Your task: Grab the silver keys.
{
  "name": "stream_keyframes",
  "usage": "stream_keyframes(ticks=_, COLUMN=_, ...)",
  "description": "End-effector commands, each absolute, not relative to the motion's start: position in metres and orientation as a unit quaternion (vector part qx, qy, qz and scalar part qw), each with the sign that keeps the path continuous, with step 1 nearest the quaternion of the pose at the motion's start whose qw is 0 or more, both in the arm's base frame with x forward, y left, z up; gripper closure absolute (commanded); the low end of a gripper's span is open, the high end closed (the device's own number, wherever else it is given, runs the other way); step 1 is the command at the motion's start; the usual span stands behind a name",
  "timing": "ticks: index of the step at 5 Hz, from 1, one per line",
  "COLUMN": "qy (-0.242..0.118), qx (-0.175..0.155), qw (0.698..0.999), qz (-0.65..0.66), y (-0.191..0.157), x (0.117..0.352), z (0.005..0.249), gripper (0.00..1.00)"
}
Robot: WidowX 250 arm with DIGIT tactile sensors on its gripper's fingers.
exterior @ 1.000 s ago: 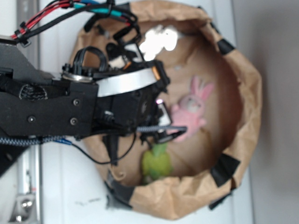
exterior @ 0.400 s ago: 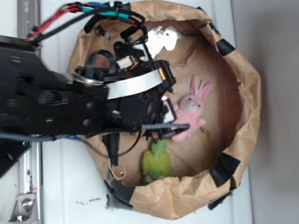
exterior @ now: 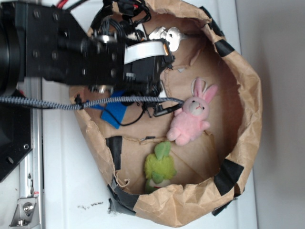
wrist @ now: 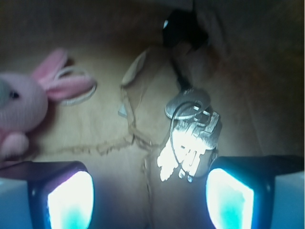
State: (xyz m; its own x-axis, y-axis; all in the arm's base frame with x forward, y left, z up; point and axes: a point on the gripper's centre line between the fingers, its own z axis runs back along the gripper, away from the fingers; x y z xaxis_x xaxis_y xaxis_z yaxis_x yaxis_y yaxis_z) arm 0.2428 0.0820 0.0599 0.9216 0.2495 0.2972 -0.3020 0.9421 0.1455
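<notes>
The silver keys (wrist: 190,140) lay flat on the brown paper floor of a shallow, rolled-down paper bag (exterior: 248,119), close under its wall and near a black patch of tape. In the wrist view they sat just ahead of the pincer (wrist: 150,198), nearer the right-hand pad than the left, so the approach looked slightly off-centre. The pincer's two pads stood well apart with nothing between them, which suited a bunch that sprawls: a wide opening gives room to straddle the ring and blades before closing. The keys looked thin and low against the paper, so I judged the pads would need to come right down to the bag floor to catch them.

A pink bunny (exterior: 190,119) lay on its back near the middle of the bag, well apart from the keys and off to the left in the wrist view. A green plush toy (exterior: 159,168) rested by the lower wall, and a blue scrap (exterior: 113,112) showed beneath the arm's cables. The bag's rim was patched with black tape at several points, probably to hold the rolled wall up as a pen for loose objects.

The bag stood on a white surface (exterior: 62,191), with a metal rail and bracket along one edge; nothing more of the room could be made out.
</notes>
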Motion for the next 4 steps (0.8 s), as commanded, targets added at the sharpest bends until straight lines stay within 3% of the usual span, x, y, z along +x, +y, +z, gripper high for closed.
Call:
stream_keyframes(ticks=1, qy=-0.176, qx=0.092, qw=0.970, qz=0.143, y=0.101, x=0.241, z=0.084, gripper=0.00)
stream_keyframes(ticks=4, qy=-0.205, qx=0.126, qw=0.960, qz=0.140, y=0.105, x=0.240, z=0.062, gripper=0.00)
